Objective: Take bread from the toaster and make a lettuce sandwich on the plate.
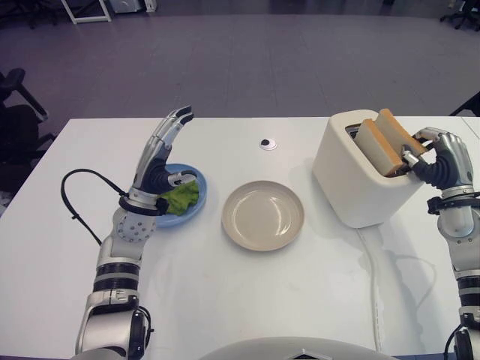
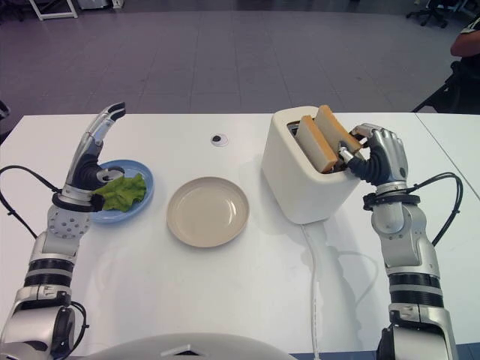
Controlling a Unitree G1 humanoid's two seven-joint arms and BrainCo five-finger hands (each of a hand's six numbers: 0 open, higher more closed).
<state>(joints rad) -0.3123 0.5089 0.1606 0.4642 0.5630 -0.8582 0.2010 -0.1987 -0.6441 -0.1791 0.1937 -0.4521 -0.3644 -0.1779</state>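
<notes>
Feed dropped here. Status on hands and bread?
Right hand closing on rightmost bread slice in toaster. Left hand open by lettuce. Nothing between toaster and beige plate.

sm blk/wht disc (image 1: 268,144) on wht table (image 1: 225,300); chair (image 1: 16,124) far l.

Even overhead light washes the white tabletop (image 1: 300,300), bright edge to edge. The toaster (image 1: 352,180) throws a soft, pale shadow toward the near right corner; the plate (image 1: 262,215) carries mild sheen. The floor (image 1: 262,60) beyond lies dimmer.
</notes>
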